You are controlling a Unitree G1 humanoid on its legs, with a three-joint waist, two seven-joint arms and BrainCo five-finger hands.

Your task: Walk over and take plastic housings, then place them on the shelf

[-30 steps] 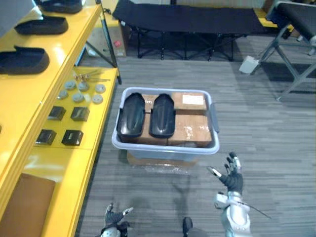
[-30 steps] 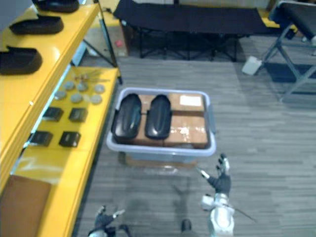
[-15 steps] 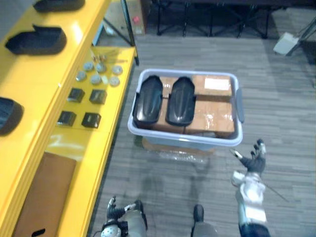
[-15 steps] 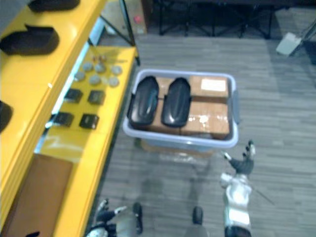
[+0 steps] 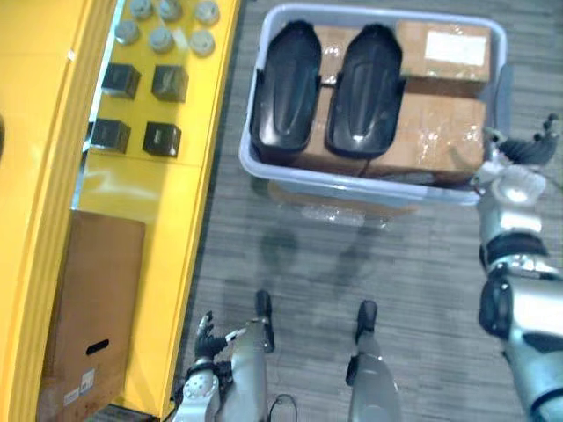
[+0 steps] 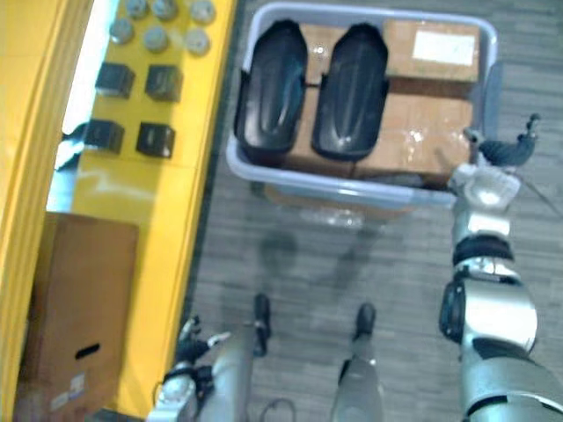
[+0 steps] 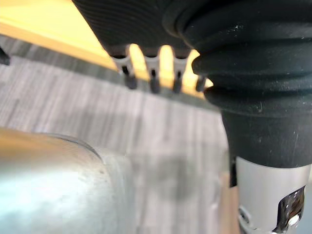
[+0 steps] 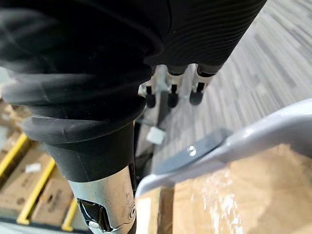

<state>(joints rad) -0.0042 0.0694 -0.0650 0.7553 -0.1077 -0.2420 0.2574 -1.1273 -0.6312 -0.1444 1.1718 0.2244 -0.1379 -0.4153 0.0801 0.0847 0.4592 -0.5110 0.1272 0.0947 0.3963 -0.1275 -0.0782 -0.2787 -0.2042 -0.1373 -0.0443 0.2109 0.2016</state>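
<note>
Two housings (image 5: 286,92) lie in the bin (image 5: 378,181); none is taken yet. Right hand (image 5: 517,156) is by the bin, spread wide, empty; left hand (image 5: 209,332) hangs loose by the shelf (image 5: 167,207).

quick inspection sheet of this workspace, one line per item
surface: grey plank floor
job's things: two black plastic housings on cardboard boxes in the bin
clutter: black blocks, grey discs, brown box on yellow shelf
hands: right hand open by the bin's right rim; left hand open, low beside the shelf
cables: thin black cable on the floor by my legs
surroundings: yellow racks with cardboard boxes
</note>
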